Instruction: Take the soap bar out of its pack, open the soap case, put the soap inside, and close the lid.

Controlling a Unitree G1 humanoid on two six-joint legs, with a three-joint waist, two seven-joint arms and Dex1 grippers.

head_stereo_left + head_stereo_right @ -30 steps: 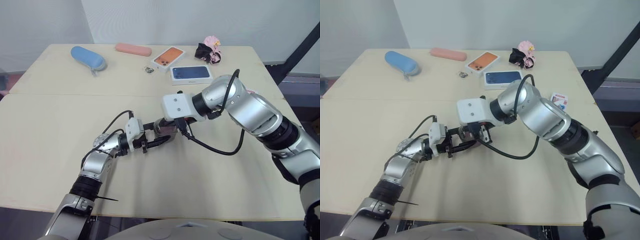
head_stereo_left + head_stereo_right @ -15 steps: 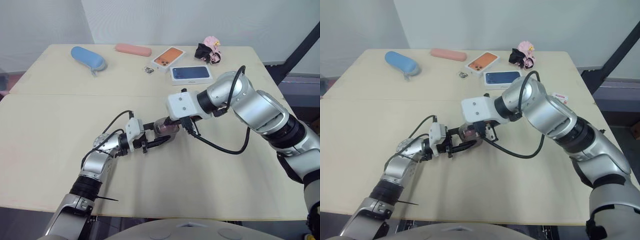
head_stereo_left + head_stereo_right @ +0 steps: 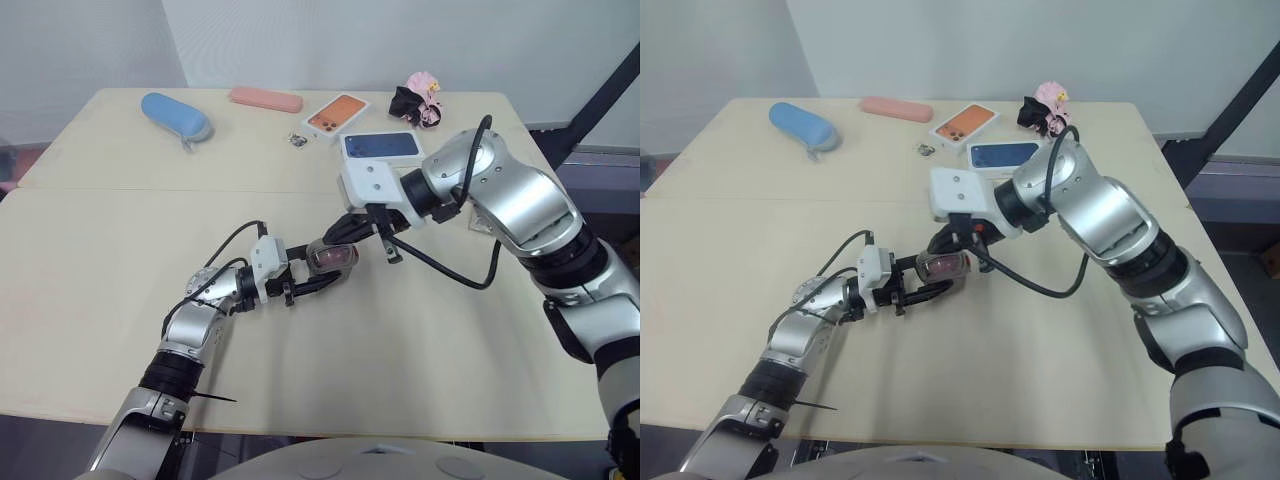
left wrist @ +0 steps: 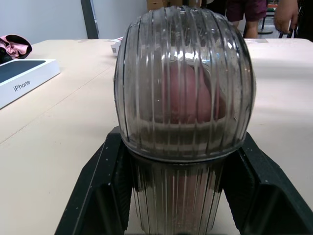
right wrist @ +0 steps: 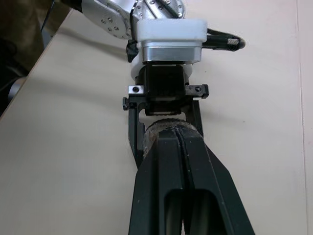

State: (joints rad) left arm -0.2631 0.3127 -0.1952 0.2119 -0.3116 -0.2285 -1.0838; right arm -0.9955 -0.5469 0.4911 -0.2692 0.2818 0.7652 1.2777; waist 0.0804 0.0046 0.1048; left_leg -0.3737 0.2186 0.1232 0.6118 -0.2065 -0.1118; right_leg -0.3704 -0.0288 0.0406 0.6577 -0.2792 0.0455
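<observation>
The soap case [image 3: 332, 257] is a clear ribbed shell lying on the table's middle, its domed lid [image 4: 185, 88] down on the base. A pink soap bar [image 4: 188, 100] shows through the ribs. My left gripper [image 3: 325, 270] is shut on the soap case, one black finger [image 4: 105, 196] on each side of the base. My right gripper [image 3: 343, 232] hangs just above and behind the case, clear of it. Its two fingers [image 5: 166, 196] are pressed together, shut on nothing, pointing down at the case [image 5: 164, 128].
Along the far edge lie a blue oval case [image 3: 176, 115], a pink case [image 3: 266, 98], an orange phone box [image 3: 337, 113], a blue phone box [image 3: 381, 146] and a pink-and-black bundle [image 3: 418, 100]. A small metal item [image 3: 297, 139] lies near the boxes.
My right gripper has lifted off the soap case and drawn back up and to the right. The left gripper and the case have stayed put.
</observation>
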